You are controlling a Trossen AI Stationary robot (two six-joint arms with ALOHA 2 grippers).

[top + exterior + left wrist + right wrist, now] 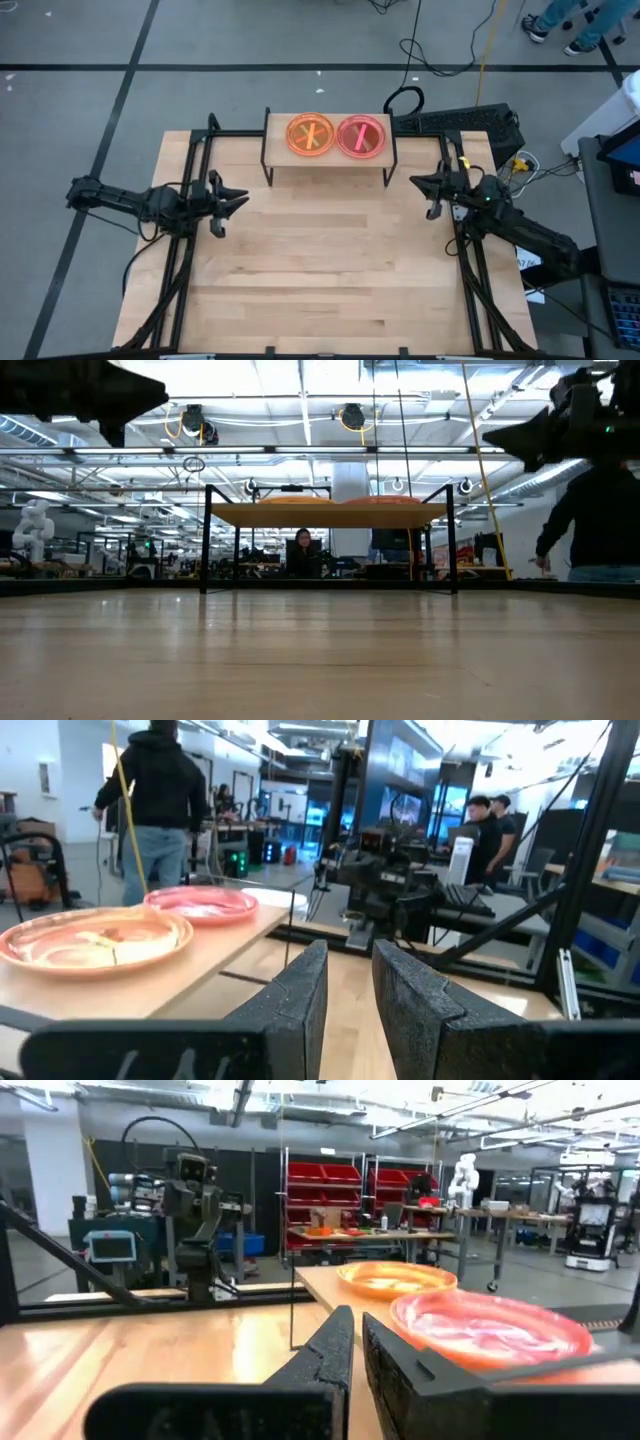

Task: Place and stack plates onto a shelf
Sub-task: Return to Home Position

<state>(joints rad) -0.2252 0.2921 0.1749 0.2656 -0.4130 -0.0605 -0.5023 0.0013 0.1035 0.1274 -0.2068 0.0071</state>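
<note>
Light-wood tabletop [330, 270] on a grey workshop floor, seen from above; beyond the far edge the low view shows a lit hall with a seated person [303, 550] behind the table. The shelf [327, 160] stands at the middle of the far edge. Two piles of plates rest on it side by side, close together: the left pile is topped by the orange plate [311, 135] and the right pile by a pink-red plate [361, 136], each showing its bright mark. How many plates lie beneath each top plate cannot be counted, and no green one shows from above.

The left gripper [238, 198] hangs above the left part of the table, nearer than the shelf and well apart from it. Its fingers [300, 1000] stand a narrow gap apart, with nothing between them. The right gripper [420, 183] mirrors it on the right side. Its fingers [330, 1350] are drawn almost together — only a slit shows — and they too hold nothing.

Progress, as a judgement: no plate shows on the tabletop or in either gripper, so placing and stacking look complete. What appears left is only the arms' retreat to rest — no plate handling.
</note>
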